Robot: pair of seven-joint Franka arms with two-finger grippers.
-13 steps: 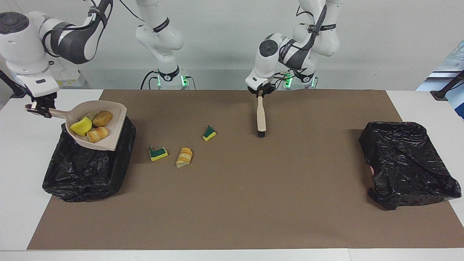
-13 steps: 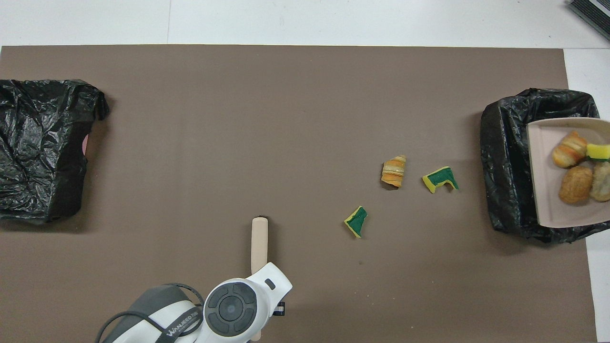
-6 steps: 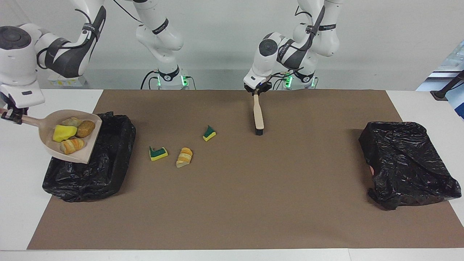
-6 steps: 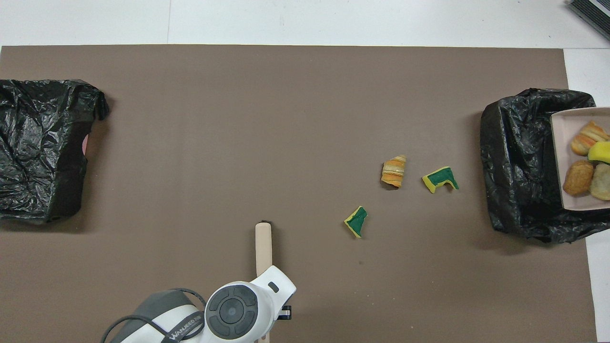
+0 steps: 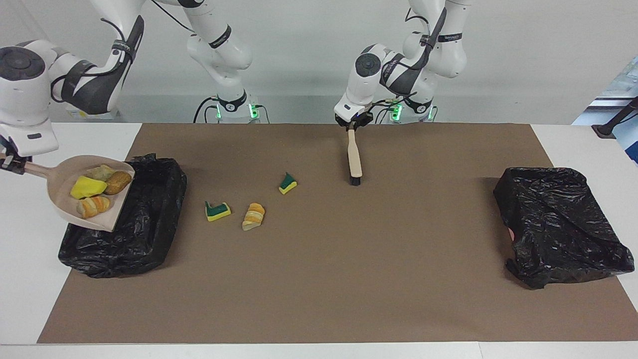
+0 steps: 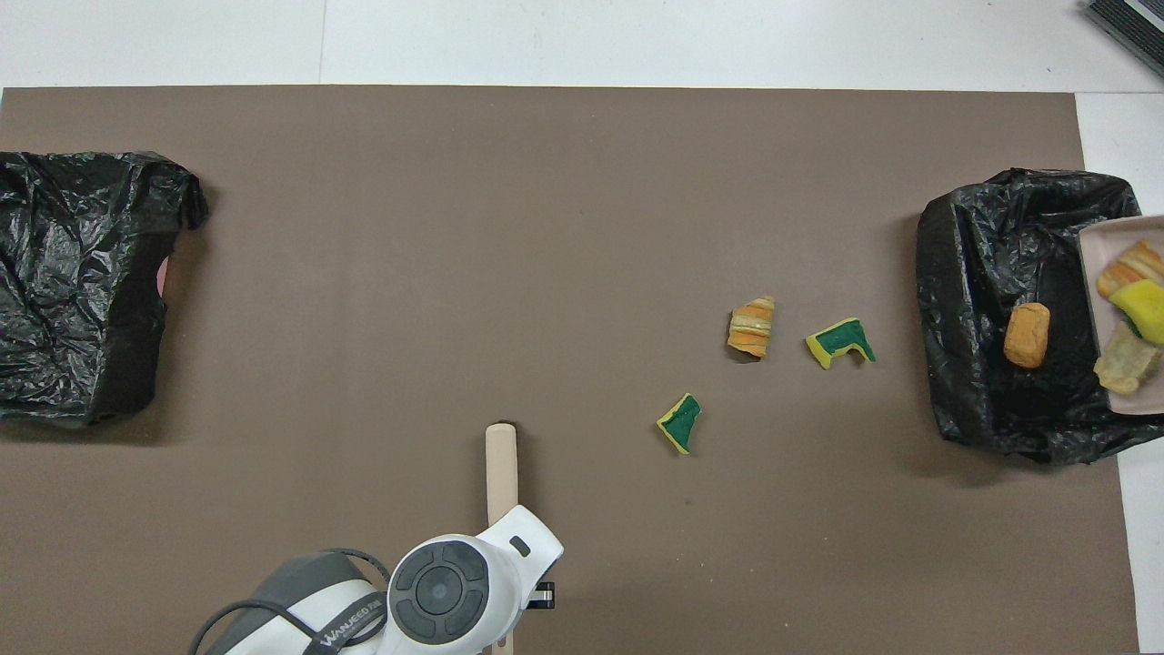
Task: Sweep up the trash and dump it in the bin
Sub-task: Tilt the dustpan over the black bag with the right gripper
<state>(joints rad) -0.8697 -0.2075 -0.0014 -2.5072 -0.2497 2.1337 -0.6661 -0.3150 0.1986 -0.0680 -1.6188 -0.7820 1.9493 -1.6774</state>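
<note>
The dump is under way. The right tool [image 5: 11,163], clamped on the dustpan [image 5: 62,199] handle, tips it over the bin [image 5: 144,219]; one chunk [image 6: 1027,335] is dropping. Three scraps [image 5: 218,211] lie beside the bin. The left tool [image 5: 352,125], clamped on the brush [image 5: 354,159], waits. Next, a steeper tilt.

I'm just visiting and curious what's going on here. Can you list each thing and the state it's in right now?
Dustpan: held tilted over the bin, scraps sliding.
Bin: bag-lined, open.
Brown chunk: off the pan, over the bin.
Three scraps: lying on the mat.
Brush: held, bristles down.
Right gripper: shut on dustpan.
Left gripper: shut on brush.
</note>
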